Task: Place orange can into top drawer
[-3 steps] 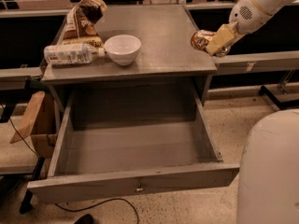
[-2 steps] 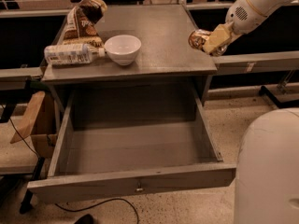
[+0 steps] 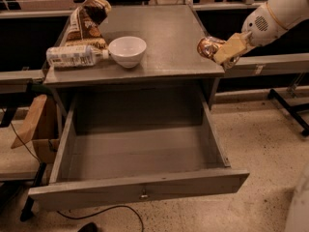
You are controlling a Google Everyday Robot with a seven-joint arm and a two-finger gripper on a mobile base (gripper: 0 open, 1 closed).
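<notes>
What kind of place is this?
Likely a robot test room: speckled floor, loose cable, grey table with top drawer open. The gripper holds the orange can at the table's right edge.

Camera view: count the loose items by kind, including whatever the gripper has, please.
Cans: 1, the orange can, held in the gripper at the tabletop's right edge
Bowls: 1, the white bowl
Bottles: 1, the plastic bottle, on its side
Bags: 1, the snack bag
Total: 4, none in the top drawer
</notes>
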